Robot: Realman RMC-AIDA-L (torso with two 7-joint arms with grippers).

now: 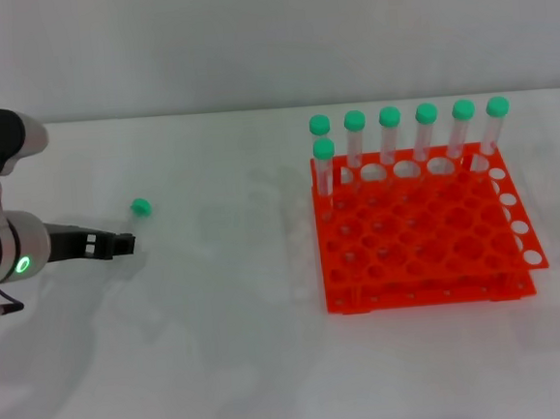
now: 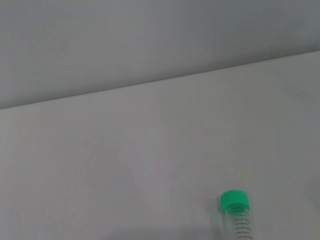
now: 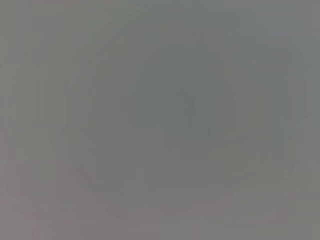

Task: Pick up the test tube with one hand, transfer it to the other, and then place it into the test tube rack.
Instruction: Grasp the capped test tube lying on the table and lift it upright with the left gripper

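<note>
A test tube lies loose on the white table at the left. In the head view its green cap (image 1: 141, 207) shows clearly, while its clear body is barely visible. The left wrist view shows the cap (image 2: 235, 200) with the clear body running toward the camera. My left gripper (image 1: 120, 244) hovers low over the table, just in front of the tube and a little to its left, apart from it. The orange-red test tube rack (image 1: 419, 247) stands at the right. My right gripper is out of view, and the right wrist view shows only plain grey.
Several green-capped tubes (image 1: 391, 138) stand upright along the rack's back row, and one (image 1: 324, 167) stands at its left edge. The white table (image 1: 233, 349) stretches between the loose tube and the rack. A grey wall rises behind the table.
</note>
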